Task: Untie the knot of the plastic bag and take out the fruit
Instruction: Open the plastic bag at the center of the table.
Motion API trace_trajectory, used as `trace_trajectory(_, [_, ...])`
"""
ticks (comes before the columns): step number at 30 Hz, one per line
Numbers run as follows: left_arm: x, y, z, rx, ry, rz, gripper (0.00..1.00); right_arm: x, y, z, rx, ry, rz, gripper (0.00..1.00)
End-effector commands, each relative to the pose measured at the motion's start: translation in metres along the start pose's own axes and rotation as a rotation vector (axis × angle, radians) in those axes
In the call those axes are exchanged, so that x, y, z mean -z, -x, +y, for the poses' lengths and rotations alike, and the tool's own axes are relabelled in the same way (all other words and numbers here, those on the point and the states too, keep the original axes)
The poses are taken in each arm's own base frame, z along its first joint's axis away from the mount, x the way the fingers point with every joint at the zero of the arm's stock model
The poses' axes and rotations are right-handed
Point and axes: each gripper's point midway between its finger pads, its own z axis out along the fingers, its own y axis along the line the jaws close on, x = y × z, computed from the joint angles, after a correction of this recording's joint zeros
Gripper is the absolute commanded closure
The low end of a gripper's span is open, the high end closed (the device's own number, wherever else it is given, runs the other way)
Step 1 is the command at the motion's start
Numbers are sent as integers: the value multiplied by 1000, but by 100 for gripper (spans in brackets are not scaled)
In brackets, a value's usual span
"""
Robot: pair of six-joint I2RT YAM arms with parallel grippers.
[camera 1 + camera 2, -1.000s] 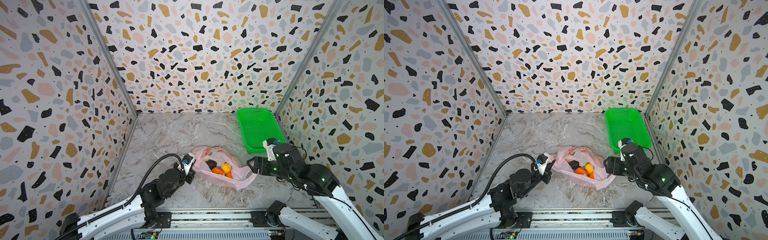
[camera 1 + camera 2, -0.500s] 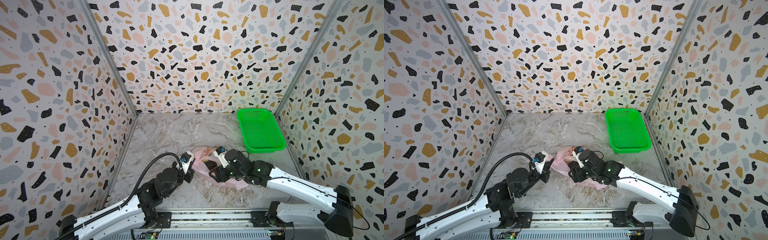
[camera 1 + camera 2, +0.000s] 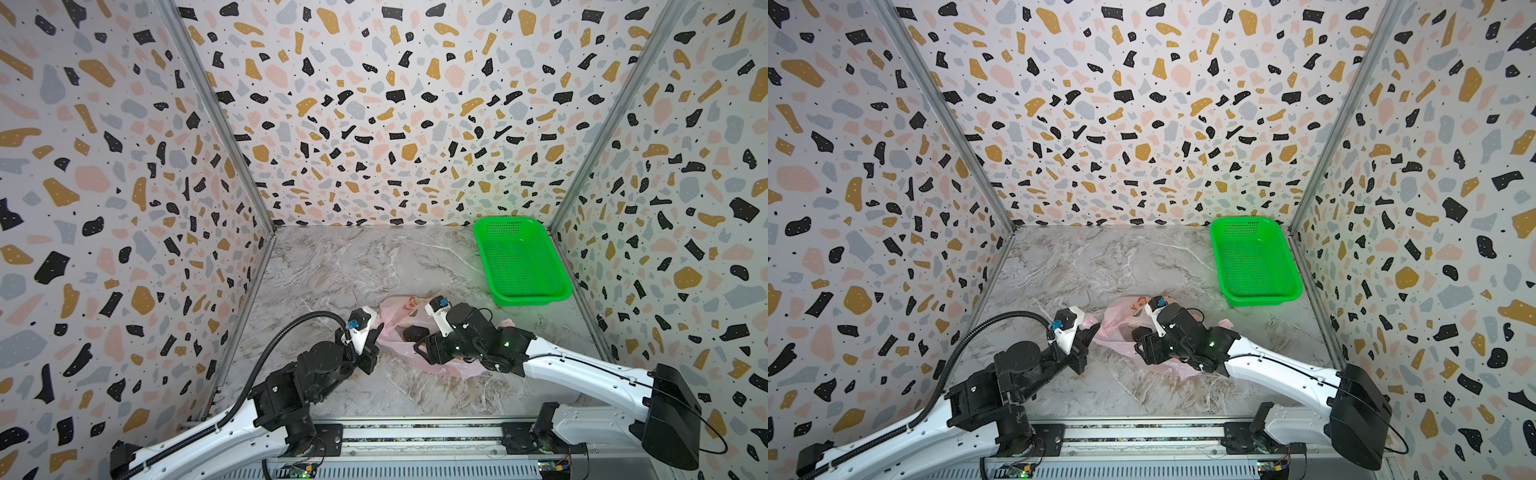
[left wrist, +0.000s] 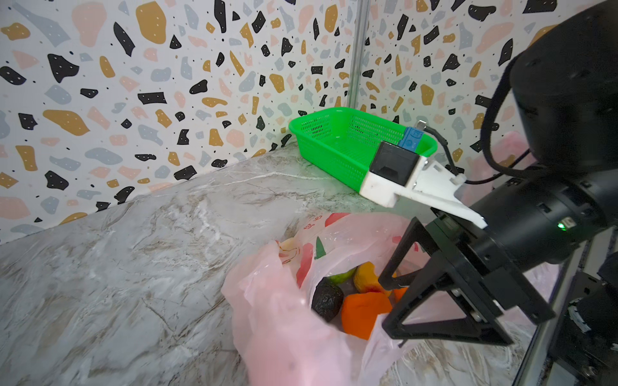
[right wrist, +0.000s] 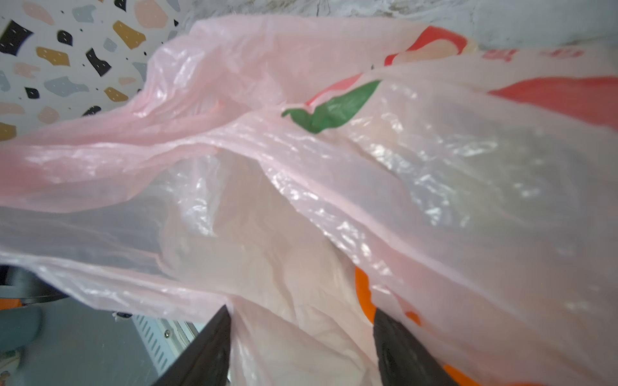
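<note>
Two arms meet at the plastic bag point(image 3: 392, 316) in both top views, near the front of the marble table point(image 3: 353, 266): the left gripper point(image 3: 374, 334) pinches its pink rim, the right gripper point(image 3: 417, 347) hides its mouth, the green basket point(image 3: 532, 297) sits well apart. Left wrist: the right jaws stand spread, tips at an orange fruit point(image 4: 363, 309), an avocado point(image 4: 327, 298) just beside. Right wrist: plastic fills the gap between its fingers point(image 5: 207, 351).

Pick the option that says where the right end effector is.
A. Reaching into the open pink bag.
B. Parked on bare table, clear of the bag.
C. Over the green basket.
A: the left wrist view shows the right end effector inside the mouth of the plastic bag, beside the orange fruit.
</note>
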Motion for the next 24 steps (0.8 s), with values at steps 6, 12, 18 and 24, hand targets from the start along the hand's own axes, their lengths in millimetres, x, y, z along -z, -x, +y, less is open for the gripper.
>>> trace_trajectory(6, [-5, 0, 1, 17, 21, -29, 76, -5, 17, -5, -30, -19, -38, 33])
trace_trajectory(12, [-5, -9, 1, 25, 18, 18, 47, -4, 22, -9, -45, -9, -59, 33])
trace_trajectory(18, [-10, -8, -1, -7, 24, 48, 50, -4, 25, -4, -30, 10, -56, 33])
trace_trajectory(24, [-20, 7, -3, -28, 40, 27, 69, -7, 13, -6, -40, 24, -30, 33])
